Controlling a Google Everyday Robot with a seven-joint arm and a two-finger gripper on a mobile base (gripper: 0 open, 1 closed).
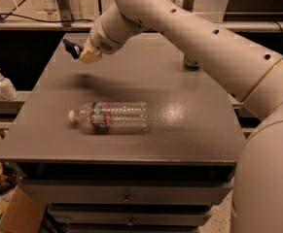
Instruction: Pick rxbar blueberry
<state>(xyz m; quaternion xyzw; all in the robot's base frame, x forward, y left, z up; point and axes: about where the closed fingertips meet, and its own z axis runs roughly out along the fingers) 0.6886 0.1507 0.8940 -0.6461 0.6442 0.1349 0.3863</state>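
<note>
The rxbar blueberry shows as a small dark navy piece sticking out to the left of my gripper. The gripper is shut on it and holds it in the air above the far left part of the grey table. A shadow lies on the table below the gripper. Most of the bar is hidden by the fingers. My arm reaches in from the right across the back of the table.
A clear plastic water bottle lies on its side near the table's front middle. A green can stands at the back, mostly hidden behind my arm. A white soap dispenser stands on a ledge left of the table.
</note>
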